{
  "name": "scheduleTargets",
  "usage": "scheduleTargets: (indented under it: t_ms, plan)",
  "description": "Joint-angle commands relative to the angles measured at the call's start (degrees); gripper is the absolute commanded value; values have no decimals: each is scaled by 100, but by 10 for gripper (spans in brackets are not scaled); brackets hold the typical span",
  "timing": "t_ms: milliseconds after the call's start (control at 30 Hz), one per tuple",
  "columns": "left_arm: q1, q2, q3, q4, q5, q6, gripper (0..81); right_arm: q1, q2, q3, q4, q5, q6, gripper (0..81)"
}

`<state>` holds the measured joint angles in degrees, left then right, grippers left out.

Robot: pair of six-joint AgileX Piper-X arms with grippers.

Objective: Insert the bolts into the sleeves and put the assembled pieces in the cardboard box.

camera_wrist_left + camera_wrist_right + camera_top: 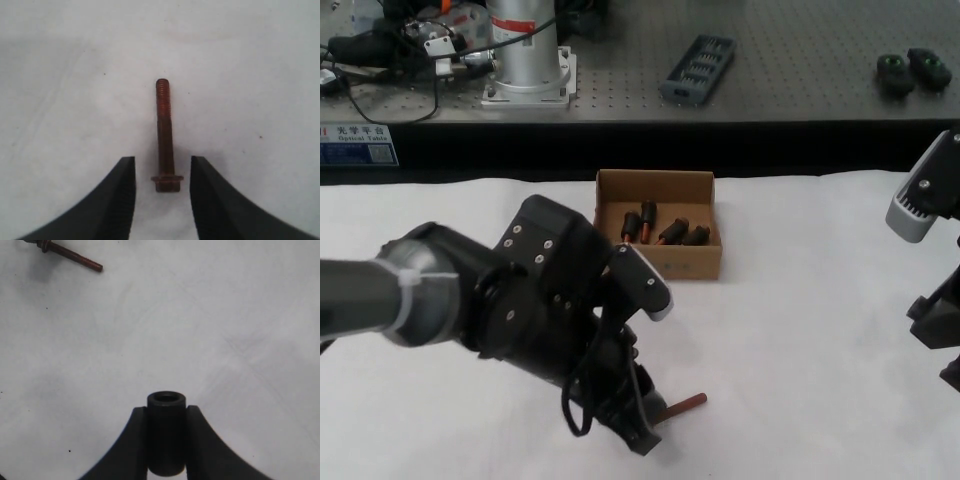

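On the white cloth in the high view, the left gripper is still above a copper-coloured bolt lying flat near the front edge. The cardboard box sits farther back, well apart from it, and the right arm stands at the far side of the bench. In the left wrist view, the left gripper is released: its fingers are still above the head end of the bolt with a gap on either side, and the threaded shank points away. In the right wrist view, the right gripper is clenched on a black sleeve whose open bore faces away from the wrist. A bolt lies farther off on the cloth, most likely the same one. The main risk is the hold. The fingers would close only on the head, close to their tips, so the long shank could swing or slip free, or the tips could pinch the cloth. A tilted bolt would then miss the sleeve's bore. By count: one loose bolt, one sleeve, one box, and, as far as I can make out, four assembled pieces inside it.
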<state>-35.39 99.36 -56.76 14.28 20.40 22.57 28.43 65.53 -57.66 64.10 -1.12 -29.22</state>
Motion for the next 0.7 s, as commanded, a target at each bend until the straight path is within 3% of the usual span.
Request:
scheduleTargets:
  t_ms: [0,167,467,667]
  plan:
    - [8,54,-126,45,-10,35,275,-28,-58,11,-13,-118,2,26]
    - [8,358,-564,797,-61,56,275,-28,-58,11,-13,-118,2,26]
    - [8,430,-651,925,175,206,275,-28,-58,7,-58,-118,2,26]
    - [8,495,-651,925,-245,362,275,-28,-58,7,-55,-144,2,26]
